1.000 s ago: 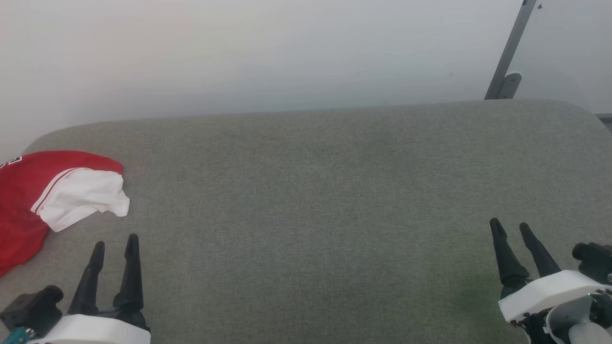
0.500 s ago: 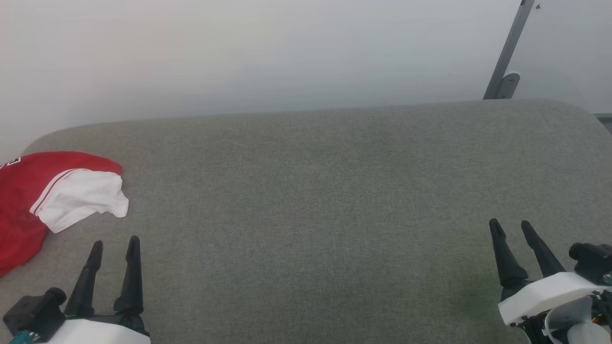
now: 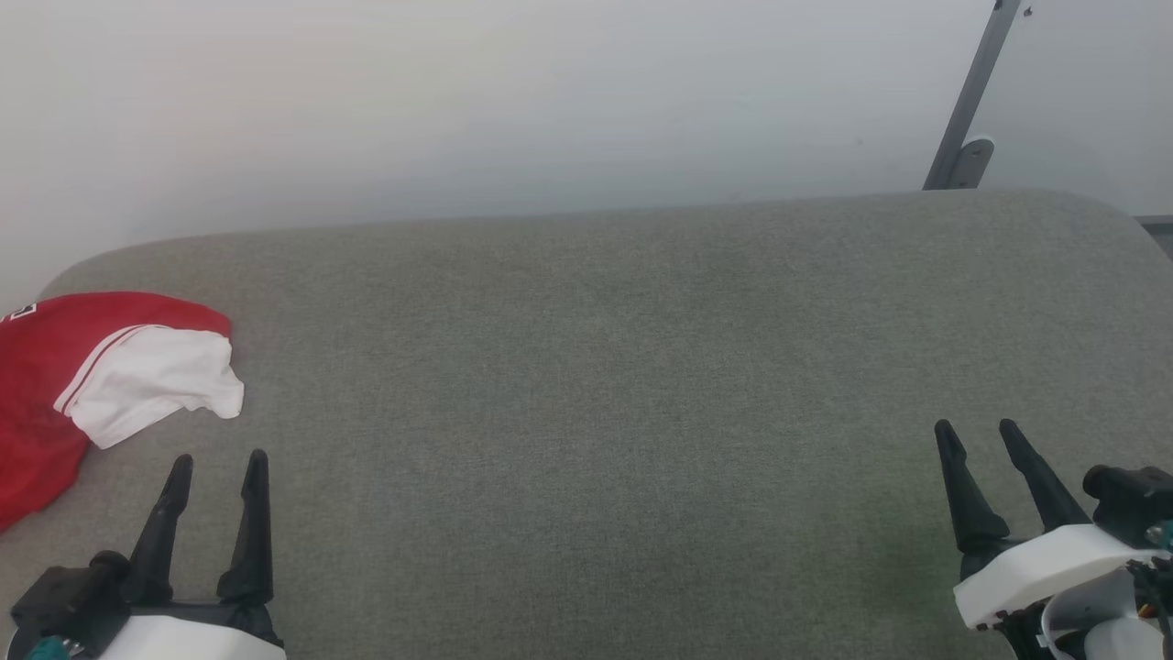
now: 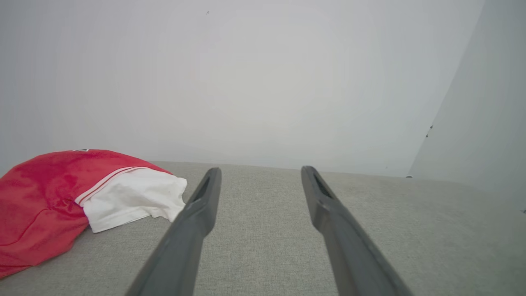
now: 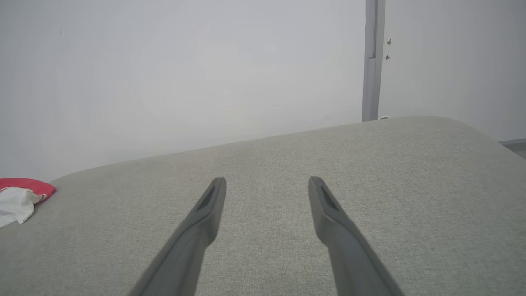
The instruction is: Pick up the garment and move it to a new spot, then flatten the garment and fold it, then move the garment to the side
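Head view: one garment (image 3: 55, 385) lies bunched at the left edge of the grey upholstered surface (image 3: 605, 385). There are two hands, the left hand (image 3: 220, 456) and the right hand (image 3: 974, 424), both spread and empty.

Left wrist view: the garment is near, left of the fingers (white sleeve uppermost).

Right wrist view: the garment is well apart.

Judgement: no fold is evident, so every step appears outstanding.

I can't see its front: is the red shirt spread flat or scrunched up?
Scrunched up. The garment lies bunched in a heap, its white sleeve draped over the red.
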